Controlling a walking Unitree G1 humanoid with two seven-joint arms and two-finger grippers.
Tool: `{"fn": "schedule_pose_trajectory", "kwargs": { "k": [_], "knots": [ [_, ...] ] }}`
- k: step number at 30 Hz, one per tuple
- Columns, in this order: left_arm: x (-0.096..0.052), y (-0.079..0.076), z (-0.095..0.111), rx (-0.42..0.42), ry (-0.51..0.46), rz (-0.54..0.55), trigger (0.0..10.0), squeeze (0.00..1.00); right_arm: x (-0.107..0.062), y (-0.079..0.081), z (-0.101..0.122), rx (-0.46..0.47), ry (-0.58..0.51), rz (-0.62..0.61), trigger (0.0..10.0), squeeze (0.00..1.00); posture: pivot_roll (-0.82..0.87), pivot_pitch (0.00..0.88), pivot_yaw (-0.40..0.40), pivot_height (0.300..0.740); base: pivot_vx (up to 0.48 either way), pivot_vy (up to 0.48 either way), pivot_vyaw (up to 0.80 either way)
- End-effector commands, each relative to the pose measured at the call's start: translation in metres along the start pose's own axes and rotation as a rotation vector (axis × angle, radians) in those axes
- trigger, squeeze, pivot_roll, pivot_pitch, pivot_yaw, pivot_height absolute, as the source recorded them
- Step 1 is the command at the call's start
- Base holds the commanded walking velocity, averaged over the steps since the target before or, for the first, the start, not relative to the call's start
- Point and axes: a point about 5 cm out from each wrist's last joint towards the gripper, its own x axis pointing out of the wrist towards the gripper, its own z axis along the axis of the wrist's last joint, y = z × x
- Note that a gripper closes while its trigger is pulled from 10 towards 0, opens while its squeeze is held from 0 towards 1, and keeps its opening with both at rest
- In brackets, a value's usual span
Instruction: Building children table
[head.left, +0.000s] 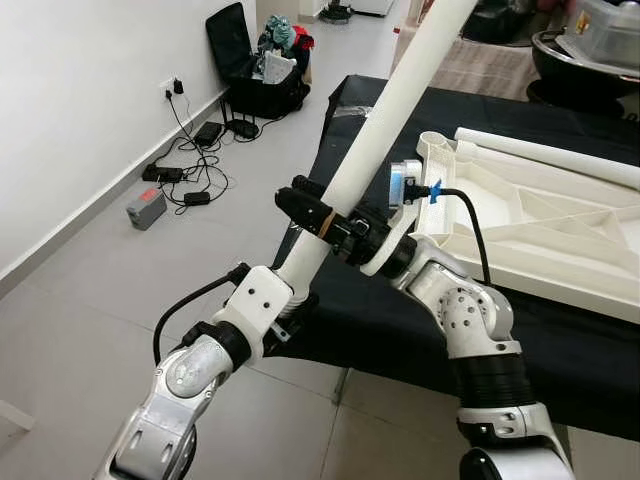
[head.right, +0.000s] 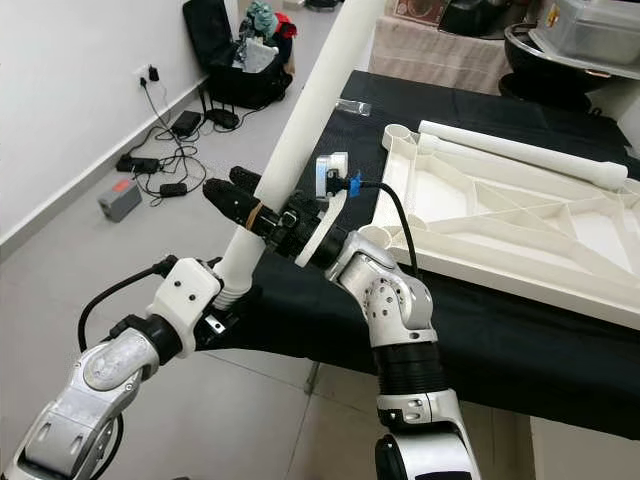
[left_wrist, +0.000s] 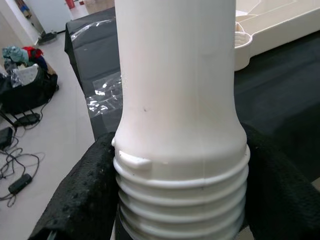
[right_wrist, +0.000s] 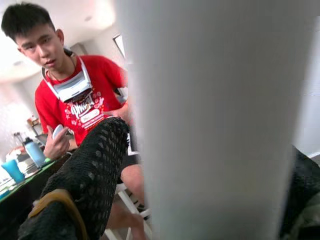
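Both arms reach up over the black-draped table's near-left corner (head.left: 330, 330); the left gripper (head.left: 290, 285) clamps the white table leg (head.left: 385, 120) at its threaded end, leg tilted up and away; the right gripper (head.left: 318, 212) is around it higher up, but loosely; the upturned white tabletop (head.left: 540, 220) lies on the cloth; a person in red (right_wrist: 80, 105) sits behind.

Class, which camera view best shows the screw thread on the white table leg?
The left wrist view: the table leg's threaded end fills it, ridges sharp. Both eye views show its long shaft with both grippers around it; the right wrist view shows blurred shaft.
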Motion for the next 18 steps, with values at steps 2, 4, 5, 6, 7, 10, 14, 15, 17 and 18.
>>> {"fn": "schedule_pose_trajectory", "kwargs": {
  "k": [2,4,5,6,7,10,14,15,17,18],
  "knots": [
    [0.001,-0.023,0.006,-0.034,-0.028,-0.087,10.0,0.00,0.008,0.004,0.003,-0.007,-0.025,0.045,10.0,0.00,0.09,0.125,-0.075,0.740,0.000,0.000,0.00],
    [0.000,-0.028,0.007,-0.065,-0.030,-0.085,10.0,0.00,0.007,0.003,0.002,-0.001,-0.029,0.050,10.0,0.00,0.09,0.124,-0.076,0.740,0.000,0.000,0.00],
    [-0.001,-0.030,0.008,-0.072,-0.030,-0.088,10.0,0.00,0.006,0.003,0.002,0.009,-0.035,0.054,10.0,0.00,0.09,0.124,-0.076,0.740,0.000,0.000,0.00],
    [-0.002,-0.034,0.008,-0.083,-0.028,-0.091,10.0,0.00,0.004,0.004,0.002,0.027,-0.042,0.078,10.0,0.00,0.10,0.121,-0.076,0.740,0.000,0.000,0.00],
    [-0.002,-0.034,0.008,-0.083,-0.028,-0.091,10.0,0.00,0.004,0.004,0.002,0.027,-0.042,0.078,10.0,0.00,0.10,0.121,-0.076,0.740,0.000,0.000,0.00],
    [-0.004,-0.038,0.009,-0.090,-0.028,-0.104,10.0,0.00,0.003,0.006,0.002,0.039,-0.034,0.105,10.0,0.00,0.10,0.122,-0.076,0.740,0.000,0.000,0.00],
    [-0.008,-0.040,0.007,-0.112,-0.015,-0.110,10.0,0.00,-0.001,0.012,-0.001,0.050,0.001,0.182,10.0,0.00,0.10,0.123,-0.077,0.740,0.000,0.000,0.00],
    [-0.010,-0.040,0.007,-0.112,-0.011,-0.115,10.0,0.00,-0.002,0.014,-0.003,0.044,0.018,0.202,10.0,0.00,0.10,0.124,-0.075,0.740,0.000,0.000,0.00],
    [-0.012,-0.040,0.007,-0.119,-0.005,-0.114,10.0,0.00,-0.003,0.014,-0.004,0.034,0.033,0.208,10.0,0.00,0.10,0.125,-0.076,0.740,0.000,0.000,0.00],
    [-0.013,-0.039,0.007,-0.124,0.000,-0.112,10.0,0.00,-0.003,0.014,-0.005,0.025,0.044,0.209,10.0,0.00,0.10,0.125,-0.076,0.740,0.000,0.000,0.00]
  ]
}}
